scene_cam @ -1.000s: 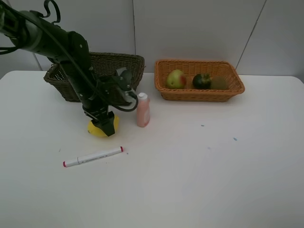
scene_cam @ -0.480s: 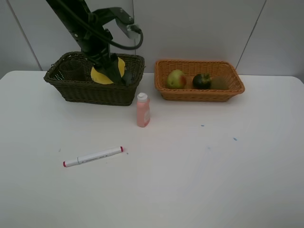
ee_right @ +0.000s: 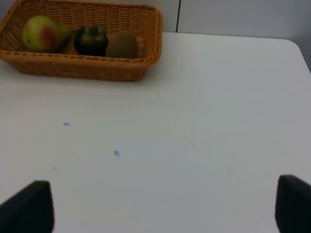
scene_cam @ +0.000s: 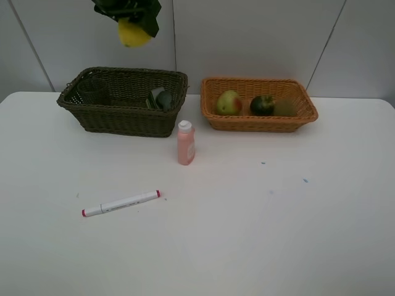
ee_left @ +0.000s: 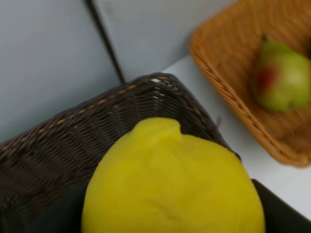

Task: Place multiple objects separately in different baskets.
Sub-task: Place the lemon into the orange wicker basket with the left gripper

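Left gripper (scene_cam: 131, 18): jaws partly spread and clamped on the yellow lemon (scene_cam: 133, 34), which hangs high above the dark basket (scene_cam: 123, 123) (far left of the table (scene_cam: 265, 234)). Right gripper (ee_right: 163, 206): jaws spread wide with nothing between them, over bare table.

Dark basket contents: cup (scene_cam: 92, 91) and pump bottle (scene_cam: 162, 98).

Orange basket (scene_cam: 259, 123), far right: pear (scene_cam: 228, 103), mangosteen (scene_cam: 261, 105) and kiwi (scene_cam: 284, 108).

The pink bottle (scene_cam: 186, 143) stands upright just near of the dark basket's right end. The marker (scene_cam: 121, 203) lies flat, near left.
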Tool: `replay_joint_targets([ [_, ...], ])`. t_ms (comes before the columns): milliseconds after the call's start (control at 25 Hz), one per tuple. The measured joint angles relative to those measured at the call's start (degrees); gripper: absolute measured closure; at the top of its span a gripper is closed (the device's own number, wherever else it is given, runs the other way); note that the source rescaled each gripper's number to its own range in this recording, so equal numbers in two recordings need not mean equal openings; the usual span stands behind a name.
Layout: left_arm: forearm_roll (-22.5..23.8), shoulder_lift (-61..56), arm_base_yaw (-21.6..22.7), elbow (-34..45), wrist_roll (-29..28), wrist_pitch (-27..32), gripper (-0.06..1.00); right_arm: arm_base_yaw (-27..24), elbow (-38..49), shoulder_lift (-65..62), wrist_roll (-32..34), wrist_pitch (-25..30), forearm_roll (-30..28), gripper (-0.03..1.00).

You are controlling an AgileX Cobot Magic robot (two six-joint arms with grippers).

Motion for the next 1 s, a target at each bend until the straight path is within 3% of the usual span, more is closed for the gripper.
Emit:
replay_joint_targets([
  [120,0.3,1.1,1.5,-0.2,-4.7,-0.2,0.20,0.0,0.0,0.0,0.0,0.0,0.0,-0.03],
  [680,1.9,15.6,2.1,-0.2,-13.4,-3.7,0.20,0.0,0.0,0.0,0.0,0.0,0.0,-0.03],
  [1000,3.6,16.5,2.2,-0.2,-14.3,-5.0,0.20,0.0,0.0,0.0,0.0,0.0,0.0,-0.03],
])
